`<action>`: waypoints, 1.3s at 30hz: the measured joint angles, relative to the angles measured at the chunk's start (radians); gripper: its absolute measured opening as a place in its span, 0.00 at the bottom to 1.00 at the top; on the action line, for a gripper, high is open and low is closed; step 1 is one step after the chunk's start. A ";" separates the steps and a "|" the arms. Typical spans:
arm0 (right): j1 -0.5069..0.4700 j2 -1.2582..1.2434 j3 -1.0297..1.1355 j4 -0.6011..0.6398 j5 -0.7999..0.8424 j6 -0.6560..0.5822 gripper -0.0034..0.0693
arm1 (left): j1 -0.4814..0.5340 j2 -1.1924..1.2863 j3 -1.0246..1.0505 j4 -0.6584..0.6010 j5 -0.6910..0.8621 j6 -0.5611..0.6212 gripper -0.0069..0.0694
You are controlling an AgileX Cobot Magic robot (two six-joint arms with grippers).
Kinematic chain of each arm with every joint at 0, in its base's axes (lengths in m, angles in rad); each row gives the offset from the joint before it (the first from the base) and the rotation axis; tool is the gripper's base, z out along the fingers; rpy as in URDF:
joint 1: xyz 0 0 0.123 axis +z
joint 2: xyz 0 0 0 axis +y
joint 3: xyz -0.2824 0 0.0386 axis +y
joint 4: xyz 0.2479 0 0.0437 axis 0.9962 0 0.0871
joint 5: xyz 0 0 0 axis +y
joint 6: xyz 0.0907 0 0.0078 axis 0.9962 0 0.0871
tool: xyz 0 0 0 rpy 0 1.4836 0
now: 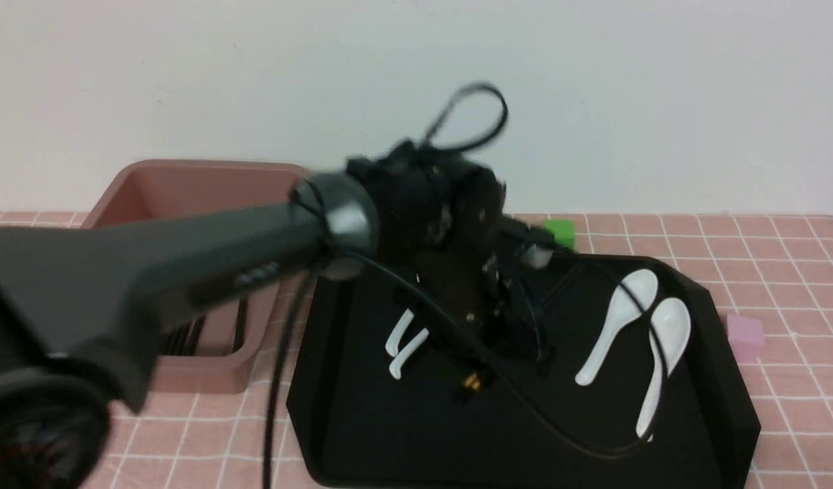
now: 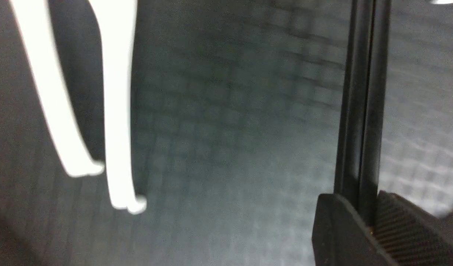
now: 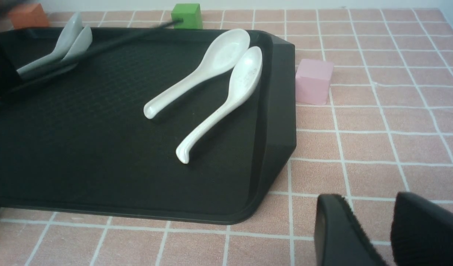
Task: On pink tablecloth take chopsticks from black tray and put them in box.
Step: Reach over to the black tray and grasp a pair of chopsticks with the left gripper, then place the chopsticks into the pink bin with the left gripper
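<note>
1. The left hand [image 2: 363,207] reaches out over the middle of the black tray [image 1: 402,421], its 2 fingers [image 2: 337,229] pinched tight on the chopsticks [image 2: 361,111], which lie side by side as a pair.
2. The sticks have left the tray floor.
3. 2 white spoon handles [image 2: 115,111] lie on the tray near that hand, and 2 more spoons [image 1: 620,312] lie toward the tray's right side.
4. The box [image 1: 185,166] sits on the pink tablecloth [image 1: 762,272] by the tabletop's far left, just beside the tray.
5. The right hand [image 3: 368,199] hangs above the cloth off the tray's near right corner, fingers apart, gripping nothing.
</note>
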 joint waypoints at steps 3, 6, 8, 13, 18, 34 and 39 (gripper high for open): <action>0.000 0.000 0.000 0.000 0.000 0.000 0.38 | 0.000 -0.047 0.011 -0.001 0.019 0.001 0.25; 0.000 0.000 0.000 0.000 0.000 0.000 0.38 | 0.000 -0.164 0.092 0.003 -0.008 -0.013 0.25; 0.000 0.000 0.000 0.000 0.000 0.000 0.38 | 0.004 -0.238 0.158 0.018 -0.034 -0.028 0.25; 0.000 0.000 0.000 0.000 0.000 0.000 0.38 | 0.082 -0.417 0.302 0.096 -0.070 -0.090 0.25; 0.000 0.000 0.000 0.000 0.000 0.000 0.38 | 0.287 -0.503 0.397 0.139 -0.072 -0.124 0.25; 0.000 0.000 0.000 0.000 0.000 0.000 0.38 | 0.567 -0.416 0.470 0.146 -0.131 -0.128 0.25; 0.000 0.000 0.000 0.000 0.000 0.000 0.38 | 0.568 -0.387 0.470 0.151 -0.174 -0.129 0.25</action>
